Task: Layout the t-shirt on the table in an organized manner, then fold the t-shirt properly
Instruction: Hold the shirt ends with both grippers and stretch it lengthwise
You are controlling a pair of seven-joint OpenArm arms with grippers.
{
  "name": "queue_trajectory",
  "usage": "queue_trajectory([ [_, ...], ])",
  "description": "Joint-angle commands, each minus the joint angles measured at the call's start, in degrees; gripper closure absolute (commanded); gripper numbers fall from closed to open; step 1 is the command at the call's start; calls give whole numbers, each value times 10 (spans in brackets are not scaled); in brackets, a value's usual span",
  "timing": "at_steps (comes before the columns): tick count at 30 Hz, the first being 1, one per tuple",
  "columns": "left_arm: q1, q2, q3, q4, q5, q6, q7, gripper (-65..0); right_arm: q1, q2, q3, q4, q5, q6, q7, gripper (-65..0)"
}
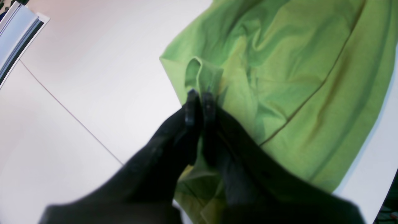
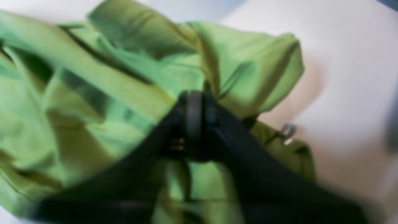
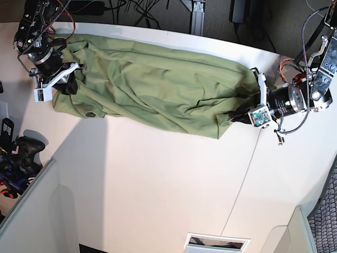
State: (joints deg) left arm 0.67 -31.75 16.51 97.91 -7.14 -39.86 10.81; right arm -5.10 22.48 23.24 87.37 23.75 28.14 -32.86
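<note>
The olive-green t-shirt lies stretched and wrinkled across the far part of the white table. At its right end my left gripper is shut on it, and the left wrist view shows the left gripper pinching a small upright fold of the t-shirt. My right gripper is at the shirt's left end. In the blurred right wrist view the right gripper has its tips together against bunched t-shirt cloth.
A thin dark seam line crosses the table on the right. Black hand-held devices lie off the left edge, and a white panel stands at the lower left. Cables run behind the table. A slot sits at the front edge.
</note>
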Motion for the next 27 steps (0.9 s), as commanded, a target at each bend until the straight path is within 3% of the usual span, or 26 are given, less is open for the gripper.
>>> queue_trajectory([
  [1,-8,-6,-5,9,-7,-1,-16,0,6,8,5,10,12,2,13,-261],
  [3,-8,-7,-5,9,-7,-1,-16,0,7,5,7,14,33,2,14,-328],
  [10,-5,-7,-5,9,-7,-1,-10,0,17,-32,54,92,48,2,13,-328],
  [14,-5,-7,-5,9,-7,-1,-9,0,57,-36,60,83,34,2,14,-328],
  [22,-5,-7,-5,9,-7,-1,-7,0,166,-31,53,-88,-42,2,27,-328],
  [27,-5,-7,-5,9,-10,-1,-7,0,170,-18,-10,-167,-102,2,58,-328],
])
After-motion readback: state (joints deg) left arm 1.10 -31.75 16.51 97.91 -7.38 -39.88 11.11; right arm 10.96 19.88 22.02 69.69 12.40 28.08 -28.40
